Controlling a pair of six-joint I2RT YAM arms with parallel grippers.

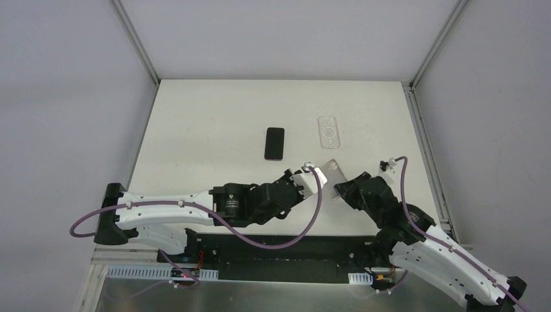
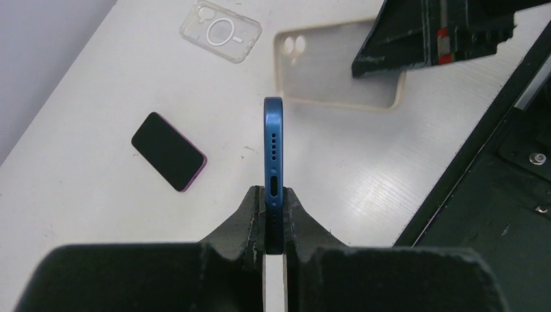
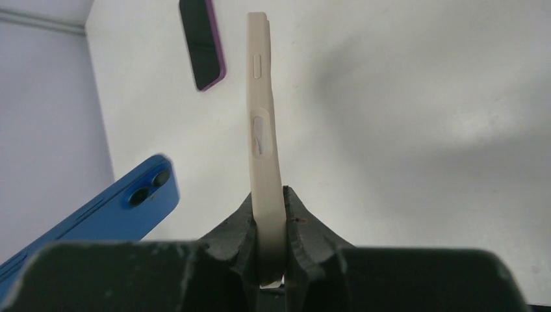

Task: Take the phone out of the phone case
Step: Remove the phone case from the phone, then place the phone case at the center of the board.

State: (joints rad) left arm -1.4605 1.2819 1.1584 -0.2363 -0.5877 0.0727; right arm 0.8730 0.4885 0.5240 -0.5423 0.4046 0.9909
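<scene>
A dark phone with a purple rim [image 1: 275, 143] lies flat on the white surface [image 1: 214, 117] and serves as the marker here. Nearer the arm bases than the purple-rimmed phone and a little to its right, the left claw [image 2: 275, 195] is clamped tight on the blue phone [image 2: 274, 143], which stands edge-on between the two fingers, lifted off the surface. Its glossy blue bottom edge faces the left wrist camera, showing a row of speaker holes and the charging port; the right wrist view shows two camera lenses on its back corner. A clear case [image 1: 329, 131] with a ring on its back lies flat to the right of the purple-rimmed phone. Further right of the purple-rimmed phone and nearer the bases, the beige phone case [image 3: 263, 130] is empty, separate from the blue phone, and pinched by its side wall in the closed right claw [image 3: 268, 208].
</scene>
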